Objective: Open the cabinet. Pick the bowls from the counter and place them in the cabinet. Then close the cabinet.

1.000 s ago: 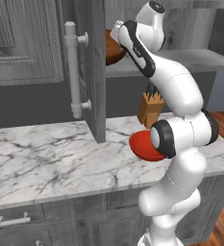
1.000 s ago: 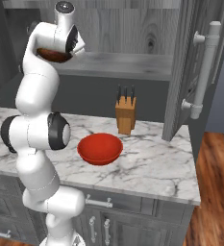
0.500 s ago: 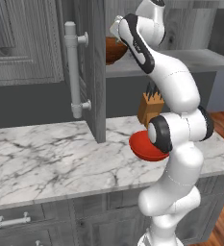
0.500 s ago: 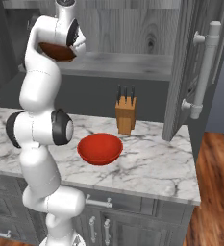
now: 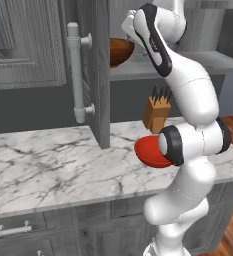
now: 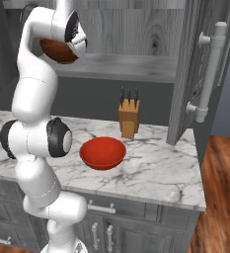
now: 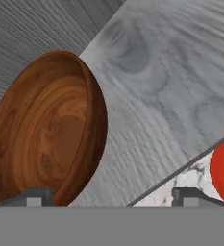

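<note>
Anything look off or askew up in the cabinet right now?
The brown wooden bowl sits on the cabinet shelf by the open tool, apparently just released. In the hand view it looks tilted, though that camera rolls. The red bowl remains on the counter.

The white marble counter [image 6: 151, 170] carries the red bowl [image 6: 102, 152] with the knife block [image 6: 129, 117] at its one o'clock, while the wooden bowl [image 7: 46, 129] sits on the cabinet's grey shelf [image 7: 171, 96].
</note>
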